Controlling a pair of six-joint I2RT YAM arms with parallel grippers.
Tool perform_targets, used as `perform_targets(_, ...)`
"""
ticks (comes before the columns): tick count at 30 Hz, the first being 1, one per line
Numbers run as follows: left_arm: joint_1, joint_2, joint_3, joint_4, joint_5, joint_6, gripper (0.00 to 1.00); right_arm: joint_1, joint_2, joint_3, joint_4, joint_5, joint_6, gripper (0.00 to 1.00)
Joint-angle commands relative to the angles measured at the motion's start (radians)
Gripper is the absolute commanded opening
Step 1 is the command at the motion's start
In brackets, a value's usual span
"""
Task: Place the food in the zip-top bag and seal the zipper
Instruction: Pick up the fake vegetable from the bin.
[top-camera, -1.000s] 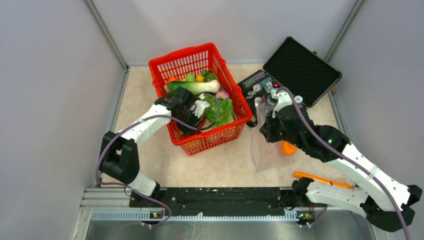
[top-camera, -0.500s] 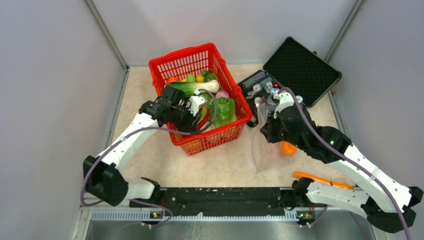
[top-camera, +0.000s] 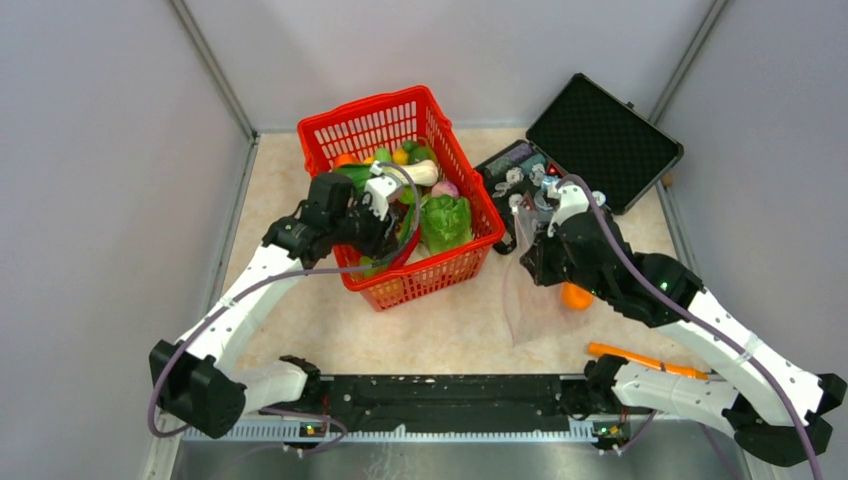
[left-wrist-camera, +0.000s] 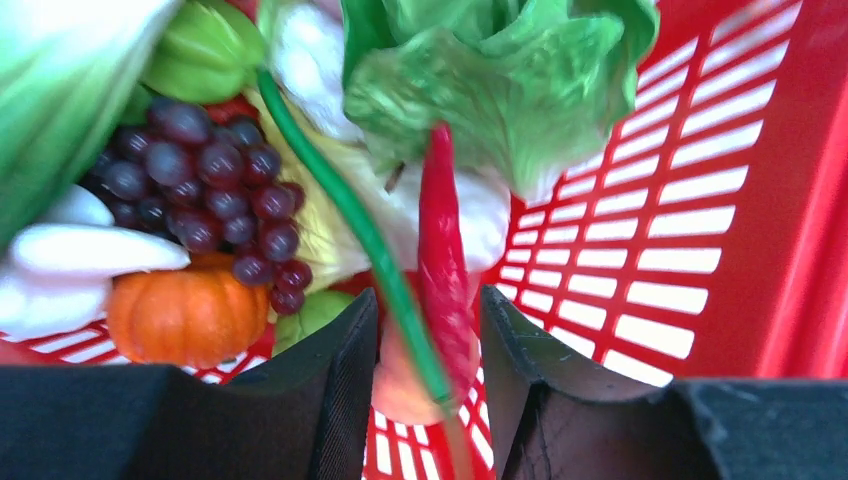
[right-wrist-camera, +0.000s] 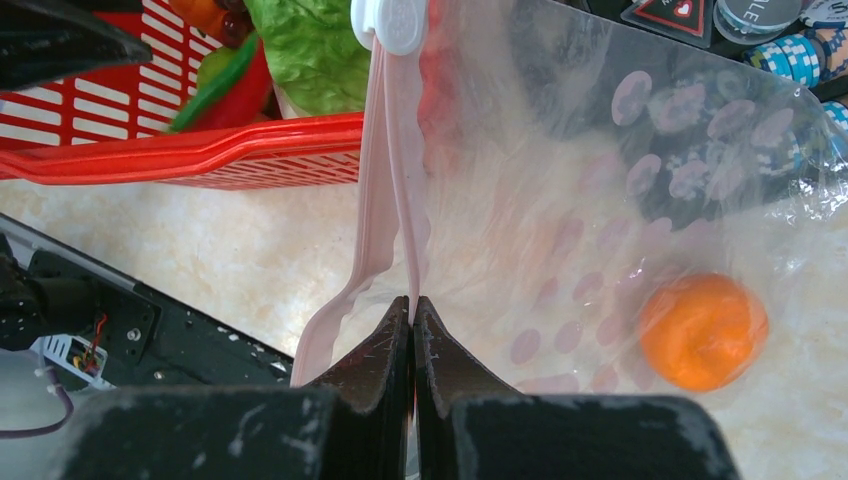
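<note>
My left gripper (top-camera: 385, 228) is inside the red basket (top-camera: 370, 105), and its jaws are partly open around a red chili (left-wrist-camera: 442, 250) with a long green stem. Green lettuce (left-wrist-camera: 500, 80), a small pumpkin (left-wrist-camera: 185, 315) and purple grapes (left-wrist-camera: 210, 190) lie below it. My right gripper (right-wrist-camera: 413, 300) is shut on the pink zipper strip (right-wrist-camera: 385, 200) of the clear zip-top bag (top-camera: 530, 300), holding one mouth edge up to the right of the basket. The white slider (right-wrist-camera: 390, 25) sits at the strip's far end. An orange round (right-wrist-camera: 703, 330) lies inside the bag.
An open black case (top-camera: 600, 140) with grey-blue trinkets stands at the back right, just behind the bag. An orange carrot-like piece (top-camera: 640, 358) lies on the table near the right arm's base. The basket's red rim (right-wrist-camera: 200, 160) is close to the bag's mouth.
My left gripper has risen within the basket. The right arm and the bag have stayed still.
</note>
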Motion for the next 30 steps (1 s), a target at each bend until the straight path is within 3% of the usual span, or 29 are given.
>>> perform_targets(1, 0.009, -0.053, -0.049, 0.286, -0.044, -0.203, 0.43, 0.001, -0.026, -0.011, 0.051, 0.019, 0.013, 0.0)
perform_targets(3, 0.01, -0.05, -0.074, 0.373, -0.001, -0.259, 0.43, 0.001, -0.026, -0.011, 0.052, 0.02, 0.013, 0.0)
perform_targets(5, 0.01, -0.04, -0.095, 0.437, -0.012, -0.302, 0.53, 0.001, -0.025, -0.009, 0.049, 0.022, 0.016, 0.0)
perform_targets(10, 0.01, -0.012, -0.041, 0.346, 0.053, -0.23, 0.68, 0.001, -0.031, -0.012, 0.042, 0.024, 0.022, 0.0)
perform_targets(12, 0.009, -0.017, 0.007, 0.269, 0.063, -0.227, 0.58, 0.001, -0.032, -0.012, 0.042, 0.026, 0.023, 0.0)
perform_targets(15, 0.01, -0.045, -0.027, 0.319, 0.047, -0.297, 0.72, 0.001, -0.035, -0.013, 0.047, 0.026, 0.028, 0.0)
perform_targets(23, 0.009, 0.056, -0.057, 0.188, 0.05, -0.259, 0.72, 0.001, -0.029, -0.011, 0.047, 0.026, 0.027, 0.0)
perform_targets(30, 0.008, 0.162, -0.091, 0.25, 0.101, -0.259, 0.67, 0.002, -0.025, -0.013, 0.049, 0.023, 0.026, 0.0)
